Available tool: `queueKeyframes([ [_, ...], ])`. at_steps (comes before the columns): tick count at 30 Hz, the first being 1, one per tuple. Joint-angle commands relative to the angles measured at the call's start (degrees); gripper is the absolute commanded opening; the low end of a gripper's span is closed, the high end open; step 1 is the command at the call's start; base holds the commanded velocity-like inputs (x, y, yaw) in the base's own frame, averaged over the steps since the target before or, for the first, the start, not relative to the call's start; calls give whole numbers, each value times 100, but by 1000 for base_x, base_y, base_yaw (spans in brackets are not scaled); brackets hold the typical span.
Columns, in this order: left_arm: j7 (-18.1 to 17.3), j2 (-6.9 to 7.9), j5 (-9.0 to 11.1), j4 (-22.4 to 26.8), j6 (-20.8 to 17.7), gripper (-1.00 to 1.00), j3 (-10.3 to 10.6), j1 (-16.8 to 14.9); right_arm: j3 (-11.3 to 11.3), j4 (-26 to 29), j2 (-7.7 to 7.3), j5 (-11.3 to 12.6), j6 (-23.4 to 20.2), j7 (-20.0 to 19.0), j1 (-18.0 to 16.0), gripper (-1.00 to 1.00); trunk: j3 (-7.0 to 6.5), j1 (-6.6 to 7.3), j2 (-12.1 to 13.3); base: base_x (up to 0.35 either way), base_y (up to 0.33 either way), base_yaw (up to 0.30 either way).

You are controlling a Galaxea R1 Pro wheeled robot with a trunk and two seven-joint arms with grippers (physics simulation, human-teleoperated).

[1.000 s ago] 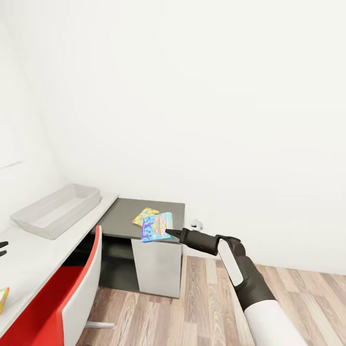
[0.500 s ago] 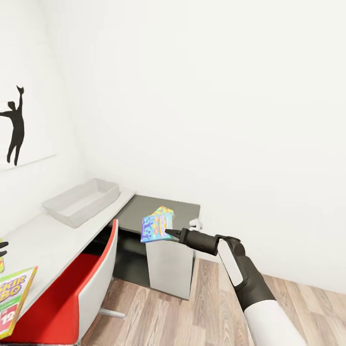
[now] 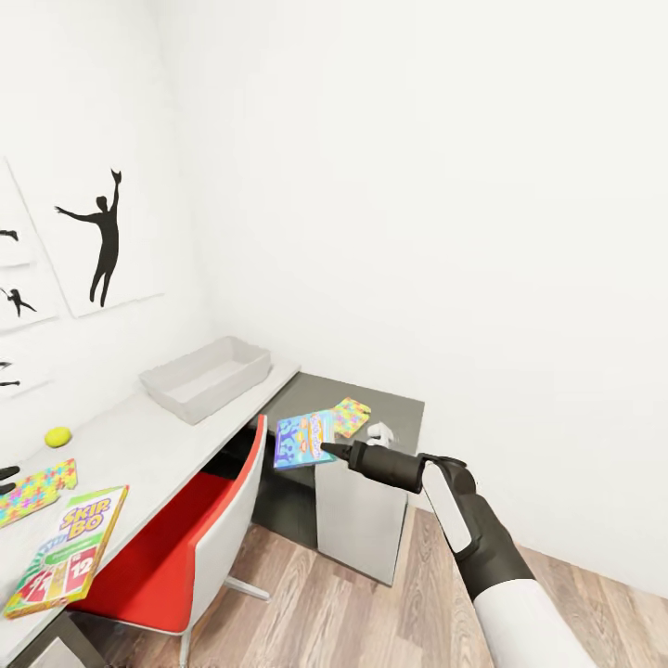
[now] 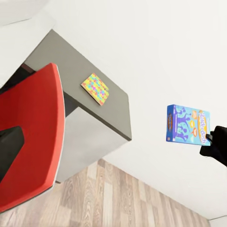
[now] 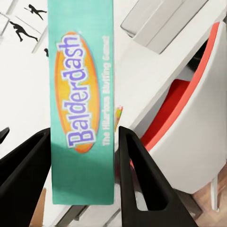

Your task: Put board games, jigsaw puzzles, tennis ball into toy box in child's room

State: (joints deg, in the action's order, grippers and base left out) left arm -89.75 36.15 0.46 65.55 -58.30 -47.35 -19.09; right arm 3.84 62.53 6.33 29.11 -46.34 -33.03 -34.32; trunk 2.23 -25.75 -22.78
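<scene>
Right arm's black fingers (image 3: 327,451) are clamped on the flat blue Balderdash board game box (image 3: 303,439), carried in the air beside the red chair (image 3: 190,538), so next it needs swinging over the long pale worktop (image 3: 139,436) into the shallow grey translucent toy box (image 3: 206,378)

wood-plank floor (image 3: 371,603), matt grey cabinet top (image 3: 390,408)

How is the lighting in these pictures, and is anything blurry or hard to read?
Head view: flat, even light, faint shadows, the white wall nearly washed out. Right wrist view: the teal Balderdash game box between the black fingers is close but legible; its small subtitle is soft. Left wrist view: slightly soft, the multicoloured jigsaw sheet smeared.
</scene>
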Motion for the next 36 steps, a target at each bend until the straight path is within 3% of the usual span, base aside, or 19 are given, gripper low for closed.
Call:
queueKeyframes([
  [1, -25, 1, -10, 4, -64, 100, 3, -7, -7, 5, -1, 34, -42, -8, -5, -100, 14, -4, -14, 0, 0, 287],
  [3, -25, 2, -10, 13, -71, 100, 75, -7, -7, 6, -7, 34, -48, -21, -5, -100, 14, -4, -14, 0, 0, 287],
  [5, -25, -8, -21, 19, -93, 100, 594, -75, -7, 6, -17, 34, -50, -29, -5, -100, 14, -4, -14, 0, 0, 269],
  [7, -25, -14, -40, 82, -77, 100, 1370, -185, -7, 5, -23, 29, -51, -19, -5, -100, 14, -4, -14, 0, 0, 125],
  [9, -25, -18, -47, 128, -62, 100, 1655, -229, -7, 5, -27, 27, -48, -11, -5, -100, 14, -4, -14, 0, 0, 44],
  [11, -25, -19, -37, 161, -49, 100, 1759, -244, -7, 5, -27, 26, -43, -1, -5, -100, 14, -4, -14, 0, 0, 18],
  [18, -25, -128, -18, 336, -36, 100, 1784, -245, -7, 4, -26, 25, -34, -3, -5, -100, 14, -4, -14, 3, 0, 3],
  [22, -25, -146, -11, 350, -24, 100, 1467, -245, -5, 6, -26, 25, -36, -19, -5, -100, 14, -4, -14, 158, 0, 0],
  [25, -25, -150, -7, 353, -17, 100, 1364, -244, 0, 10, -26, 25, -37, -14, -5, -100, 14, -4, -14, 256, -33, 0],
  [36, -25, -159, -7, 368, -14, 100, 1339, -244, -6, 6, -26, 25, -42, -37, -5, -100, 14, -4, -14, 200, -147, 218],
])
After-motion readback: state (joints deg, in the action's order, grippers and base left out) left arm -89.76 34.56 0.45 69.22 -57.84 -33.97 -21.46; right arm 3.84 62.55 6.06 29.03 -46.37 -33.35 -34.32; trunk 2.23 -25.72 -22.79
